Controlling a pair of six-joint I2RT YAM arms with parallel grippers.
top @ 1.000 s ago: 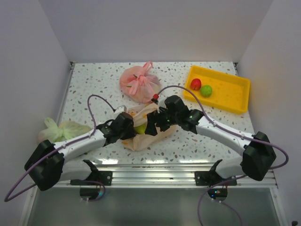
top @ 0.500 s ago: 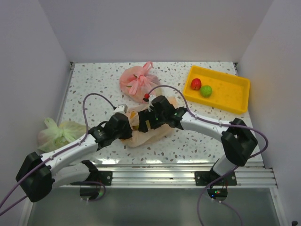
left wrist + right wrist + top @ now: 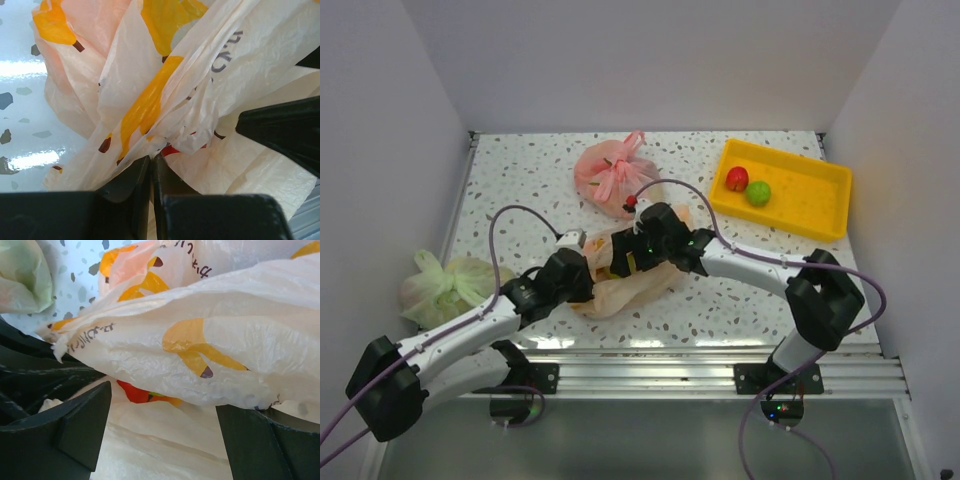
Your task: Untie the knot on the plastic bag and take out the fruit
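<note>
The plastic bag [image 3: 638,288], a large crinkly pale peach-orange film sack printed with yellow-orange shapes, lies slumped toward the front middle of the speckled white desk [image 3: 520,190], between our two arms. We cannot pick out its knot in any view; the film is bunched in loose folds. Our left claw [image 3: 151,160] is clamped tight on one fold, fingers together with only the thin sheet between them. Our right claw [image 3: 165,396] stands wide, with a printed fold draped across the gap and nothing gripped.

We judge the main risk to be that thin pinch. A hard pull could tear or stretch the film, or let it slip free. With nothing pinning it down, the whole bag may also drag over the desk instead of opening. If our right claw closes where it is, it would likely catch film rather than fruit. A lift with the mouth slack could spill pieces, which would roll toward the near edge.

Inside the bag, under the draped fold, we see a small red toy fruit [image 3: 134,391] with a touch of orange beside it; what else is in there is hidden. Well apart at the far right, a shallow yellow plastic tray [image 3: 810,205] holds a round red fruit [image 3: 736,179] and a green apple [image 3: 758,193] side by side. A knotted pink film bag [image 3: 615,180] sits just behind our bag, and a pale green film bag [image 3: 445,285] lies at the left edge; we cannot tell what either holds
</note>
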